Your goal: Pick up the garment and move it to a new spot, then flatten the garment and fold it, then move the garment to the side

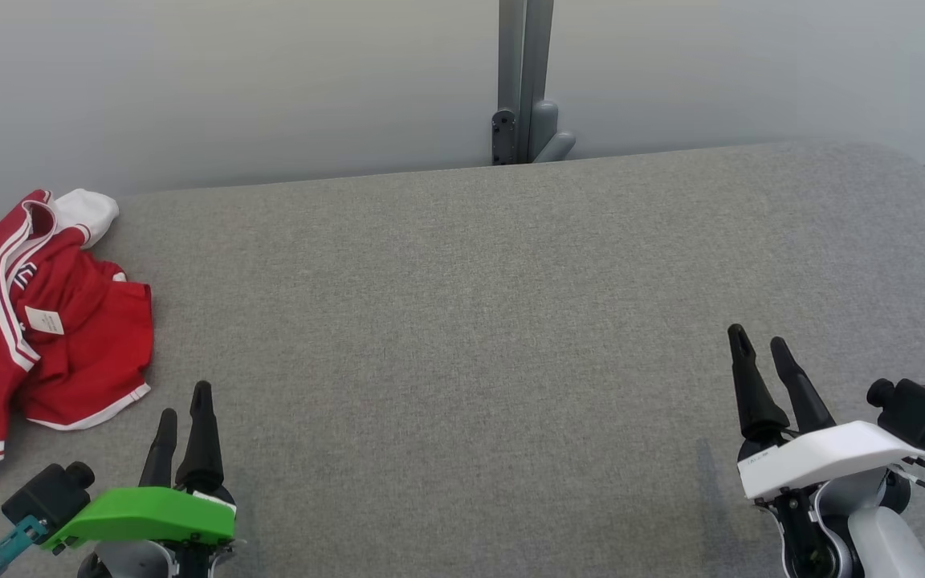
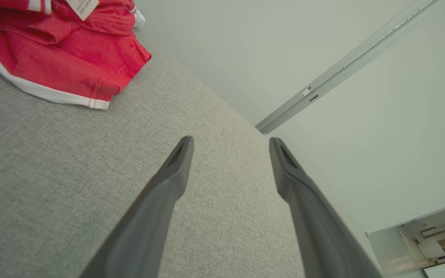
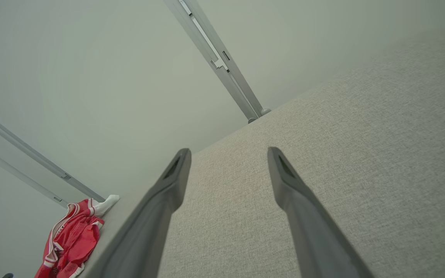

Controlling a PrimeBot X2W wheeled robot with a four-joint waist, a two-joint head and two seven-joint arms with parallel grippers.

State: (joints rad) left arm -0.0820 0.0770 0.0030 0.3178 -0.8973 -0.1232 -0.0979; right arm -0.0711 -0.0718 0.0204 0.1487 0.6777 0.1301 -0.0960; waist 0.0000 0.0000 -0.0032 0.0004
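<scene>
Well — red garment, far left

Nothing could be read in full. The red garment carried a small white tag with a few lines of dark print, too small to make out in the head view. In the left wrist view the tag was cut by the top edge and its print was illegible. Beside the garment's white stripes, part of some white lettering showed, with one shape like a capital E and the rest lost in folds. The white cover behind the right gripper bore a tiny dark marking, which was unreadable.
</scene>
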